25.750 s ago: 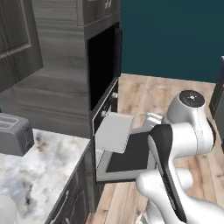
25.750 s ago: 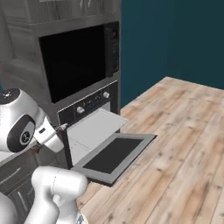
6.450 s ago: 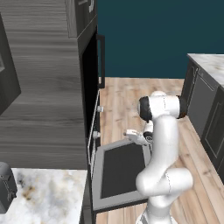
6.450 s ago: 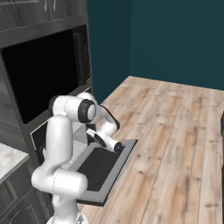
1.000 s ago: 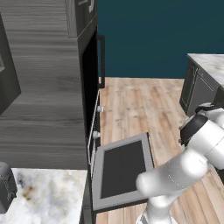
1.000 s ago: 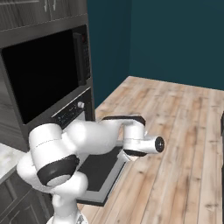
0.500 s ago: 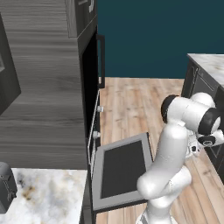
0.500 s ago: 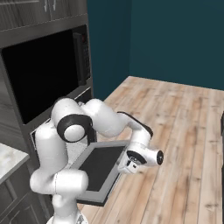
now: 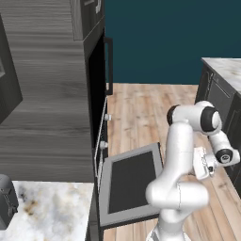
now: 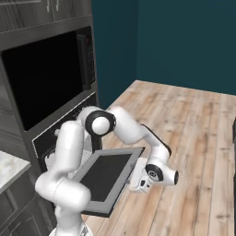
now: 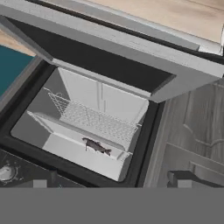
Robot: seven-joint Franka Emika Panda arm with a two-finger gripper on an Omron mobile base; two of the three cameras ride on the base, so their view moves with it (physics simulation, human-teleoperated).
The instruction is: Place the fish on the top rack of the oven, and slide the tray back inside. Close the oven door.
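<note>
Seen through the hand view, the oven (image 11: 27, 127) stands open and the small dark fish (image 11: 97, 146) lies on the light grey tray (image 11: 74, 155) inside the cavity, above a wire rack (image 11: 92, 119). The oven door (image 9: 129, 186) hangs open and flat, a grey frame around dark glass, and it shows again as the oven door (image 10: 103, 177) and the oven door (image 11: 131, 52). My gripper (image 11: 109, 183) is open and empty, facing the cavity from outside. The gripper (image 9: 203, 165) sits just off the door's outer edge, low over the floor, as does the gripper (image 10: 137, 181).
A silver toaster (image 9: 4, 203) stands on the marble counter (image 9: 52, 212) at the lower left. Control knobs (image 9: 107, 116) sit above the door. A dark cabinet with a marble top (image 9: 225, 70) stands to the right. Wood floor (image 10: 193, 133) lies open beyond the door.
The arm has swung down and back from its wide reach, bringing the hand low beside the door's outer edge. The door stays open and the jaws stay wide.
</note>
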